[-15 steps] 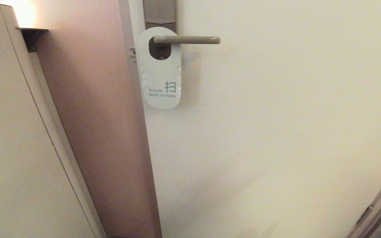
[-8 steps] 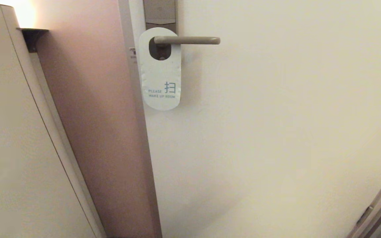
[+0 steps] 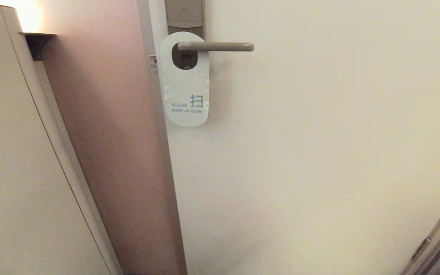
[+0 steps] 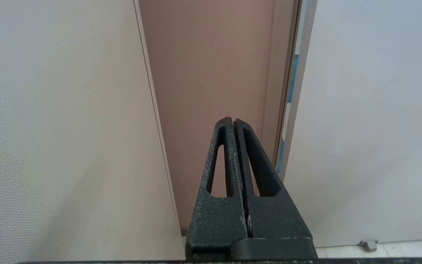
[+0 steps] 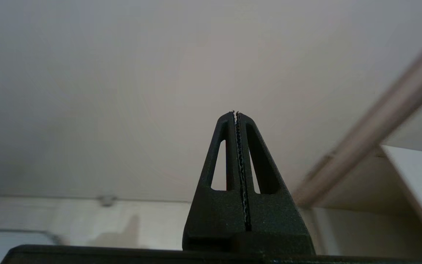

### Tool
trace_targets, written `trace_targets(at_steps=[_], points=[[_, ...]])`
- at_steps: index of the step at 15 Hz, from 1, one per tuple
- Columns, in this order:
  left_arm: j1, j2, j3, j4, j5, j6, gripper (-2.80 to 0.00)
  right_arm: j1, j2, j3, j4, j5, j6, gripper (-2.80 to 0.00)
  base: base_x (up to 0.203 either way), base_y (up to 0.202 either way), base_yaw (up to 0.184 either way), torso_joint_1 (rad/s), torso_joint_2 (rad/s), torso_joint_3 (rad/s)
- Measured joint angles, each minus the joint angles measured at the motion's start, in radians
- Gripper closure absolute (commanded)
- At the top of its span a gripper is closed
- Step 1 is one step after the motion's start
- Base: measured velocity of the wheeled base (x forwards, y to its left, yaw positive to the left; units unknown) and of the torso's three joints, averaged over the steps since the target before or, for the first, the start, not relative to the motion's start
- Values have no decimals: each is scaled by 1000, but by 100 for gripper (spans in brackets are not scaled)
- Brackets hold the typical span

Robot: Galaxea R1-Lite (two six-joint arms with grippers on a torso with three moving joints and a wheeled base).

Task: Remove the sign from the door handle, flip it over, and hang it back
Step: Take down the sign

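Since the earlier head views the sign (image 3: 185, 82) has settled a touch: its lower end sat slightly skewed a second ago and now hangs straight; nothing else has shifted. There is one sign and one door handle (image 3: 220, 46). The sign hangs from the handle's lever by its oval hole, close to the backplate (image 3: 184, 13), its white face outward against the cream door (image 3: 319, 152). It reads "PLEASE MAKE UP ROOM" in teal beside one Chinese character. Left of the handle runs the door frame (image 3: 159, 152), then a pinkish wall panel (image 3: 109, 133) with a lit wall lamp (image 3: 33, 23) high up. Nothing stands before the sign. Two claws show only in their wrist views: the left claw (image 4: 234, 123) is closed on nothing, pointing at the pinkish panel; the right claw (image 5: 236, 114) is likewise closed and empty, facing the door.
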Motion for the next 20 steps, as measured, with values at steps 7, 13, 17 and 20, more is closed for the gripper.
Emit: trace_targets(at_steps=[7,13,17,20], points=[[0,0,0,0,0,0,0,74,-149,0,36,5,15,0,0,0,0,0,0,0],[0,0,0,0,0,0,0,78,-267,0,35,2,24,0,0,0,0,0,0,0],[0,0,0,0,0,0,0,78,-288,0,34,2,24,0,0,0,0,0,0,0],[0,0,0,0,0,0,0,78,-289,0,34,2,24,0,0,0,0,0,0,0]])
